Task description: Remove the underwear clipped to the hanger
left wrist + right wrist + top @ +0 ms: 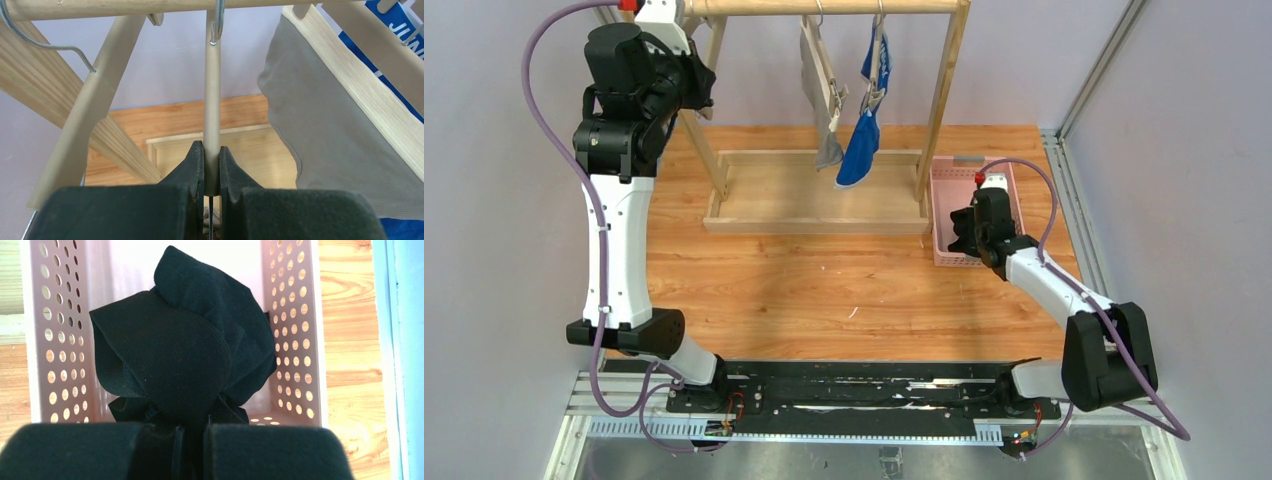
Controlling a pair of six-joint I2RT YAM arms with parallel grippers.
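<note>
Black cloth first: black briefs point(175, 340), bunched into a soft lump, pinched in the closed right claw point(192, 435) at lower centre of the right wrist view. Behind the lump, pink perforated basket point(295, 340); contact between cloth and basket floor not clear. From overhead, same claw at the basket's near end, right of centre, above the wooden surface point(824, 290). High in the upper left of the overhead frame, left claw point(211, 167), just beside the left post of the wooden rack point(824, 6). In the left wrist view, closed tight on a beige hanger bar point(212, 100), upright, metal hook at its top, near the rail. Under the rail at top centre, grey briefs point(826, 100) and blue briefs point(864, 150), on hangers side by side, blue to the right of grey, white lettering on the blue.
</note>
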